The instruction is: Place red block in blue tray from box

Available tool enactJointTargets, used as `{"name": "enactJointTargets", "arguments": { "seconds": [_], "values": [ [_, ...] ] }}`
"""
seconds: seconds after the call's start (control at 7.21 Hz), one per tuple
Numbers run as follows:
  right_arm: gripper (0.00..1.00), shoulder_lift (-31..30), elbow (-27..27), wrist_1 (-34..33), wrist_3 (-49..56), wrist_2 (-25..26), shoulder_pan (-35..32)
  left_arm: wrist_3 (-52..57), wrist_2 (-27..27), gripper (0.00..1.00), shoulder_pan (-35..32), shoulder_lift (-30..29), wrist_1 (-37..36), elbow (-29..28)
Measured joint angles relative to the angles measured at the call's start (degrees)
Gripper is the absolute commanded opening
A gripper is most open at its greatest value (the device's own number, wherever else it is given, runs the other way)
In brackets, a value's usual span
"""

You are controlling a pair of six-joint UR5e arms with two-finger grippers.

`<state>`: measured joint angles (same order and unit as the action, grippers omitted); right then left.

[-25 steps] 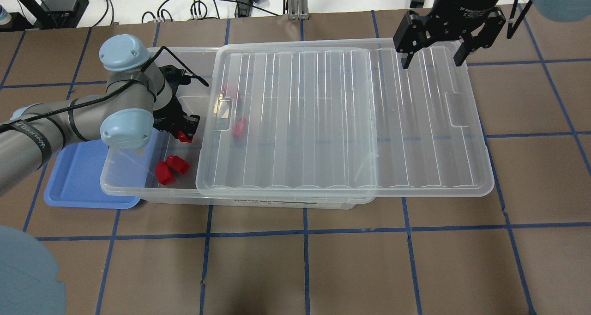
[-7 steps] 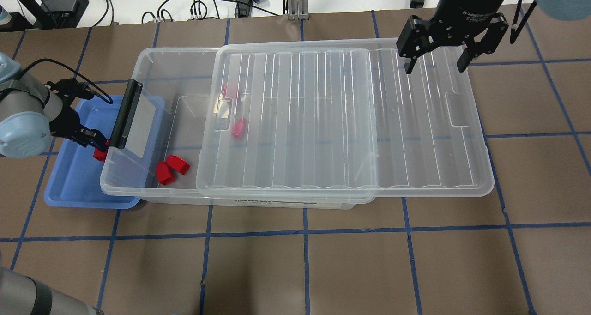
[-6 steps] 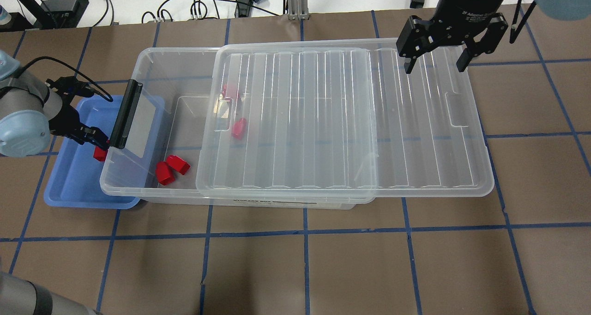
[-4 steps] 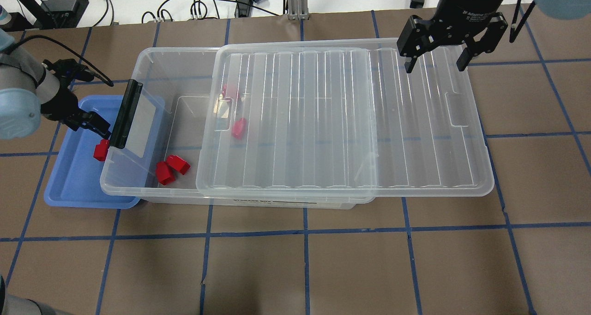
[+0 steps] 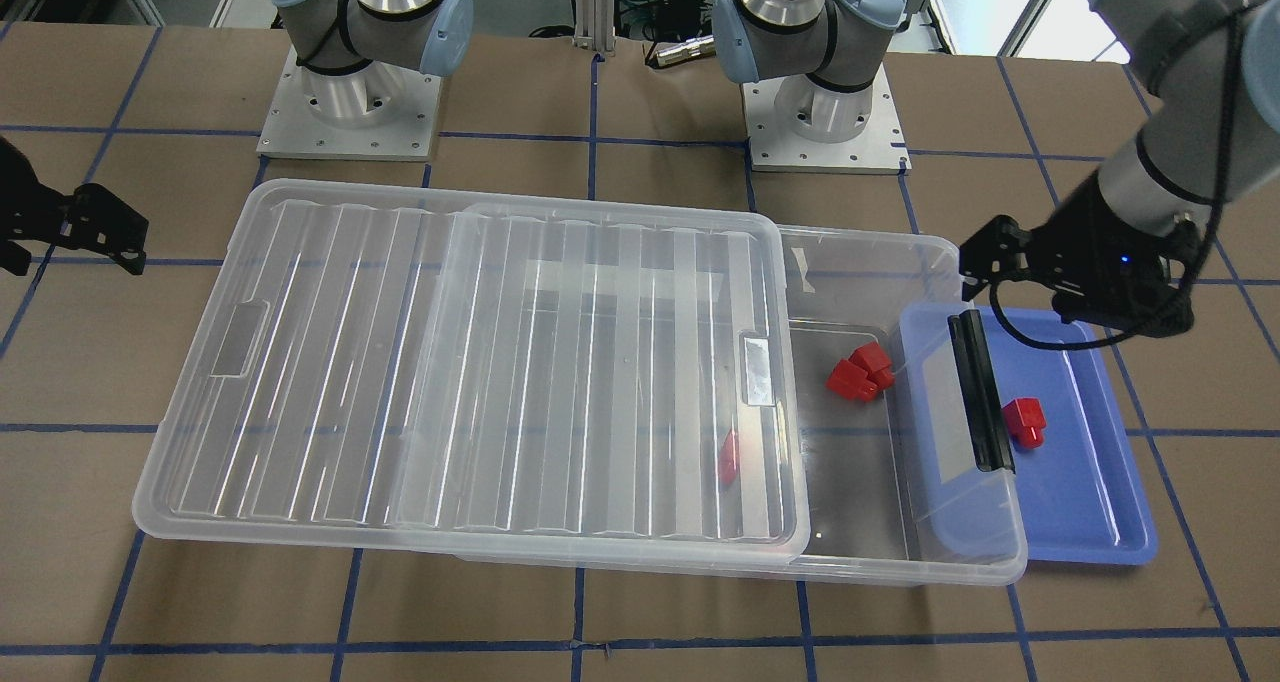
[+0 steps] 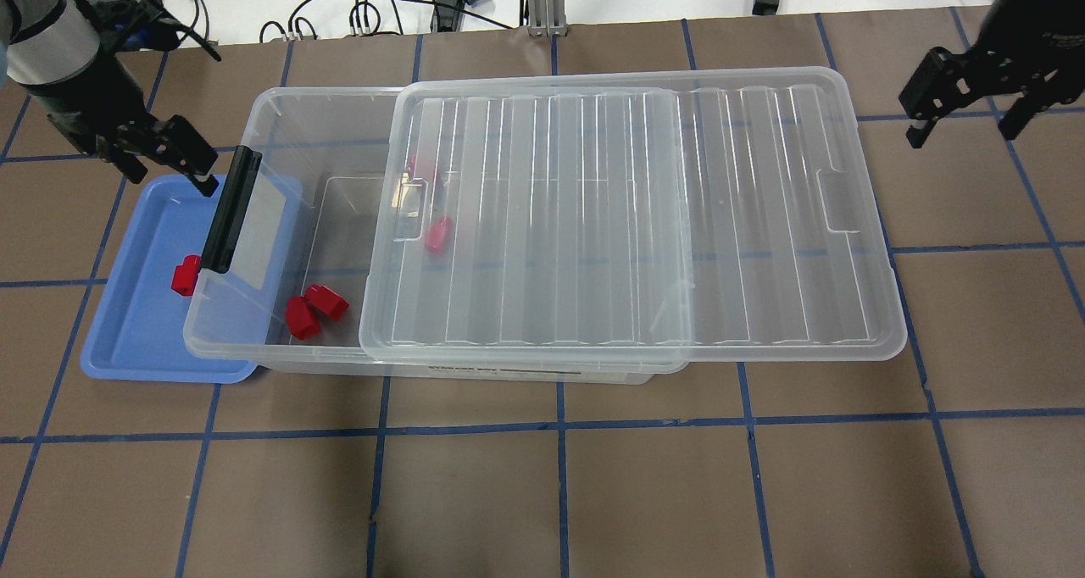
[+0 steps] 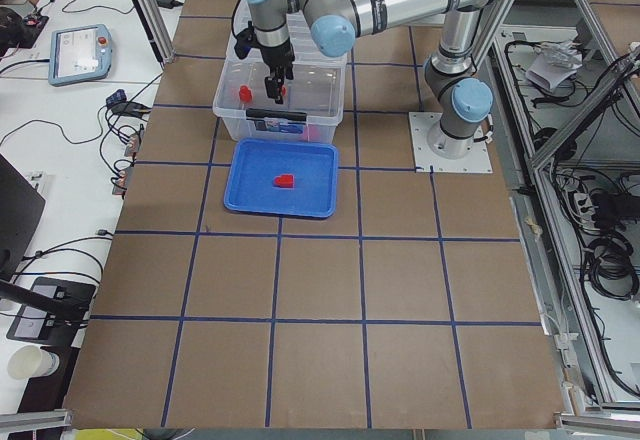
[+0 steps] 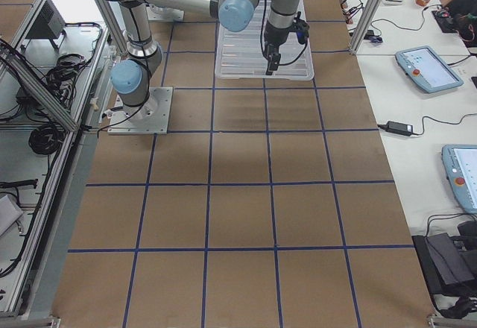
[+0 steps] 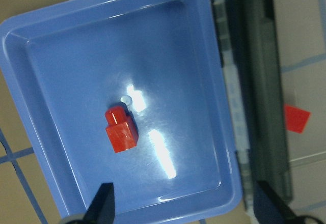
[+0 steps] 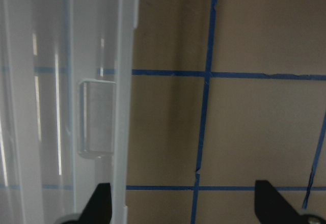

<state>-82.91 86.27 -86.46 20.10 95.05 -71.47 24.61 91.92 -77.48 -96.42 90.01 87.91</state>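
One red block (image 6: pixel 184 275) lies in your blue tray (image 6: pixel 136 341) (others sit in the box (image 6: pixel 280 353)), so the task looks done. The left gripper (image 6: pixel 174 181) hangs spread and empty over the tray's edge, and the right gripper (image 6: pixel 962 136) is wide too.

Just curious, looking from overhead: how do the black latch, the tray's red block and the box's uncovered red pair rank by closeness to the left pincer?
From the left pincer:
1. The black latch, on the box's end.
2. The red block, in the blue tray.
3. The red pair, inside the box.
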Motion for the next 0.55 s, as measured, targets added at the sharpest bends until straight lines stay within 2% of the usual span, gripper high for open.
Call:
{"name": "enactJointTargets", "arguments": {
  "seconds": [0.28,0.55],
  "values": [
    [1.0,0.42,5.16,-2.87,0.79,1.52,1.35,-14.85,-0.12,1.0,-8.72,3.5,1.72,-0.36],
    [1.0,0.41,10.81,-6.57,0.66,3.16,1.42,-23.53,0.0,1.0,-14.14,5.04,1.87,-0.36]
  ]
}}
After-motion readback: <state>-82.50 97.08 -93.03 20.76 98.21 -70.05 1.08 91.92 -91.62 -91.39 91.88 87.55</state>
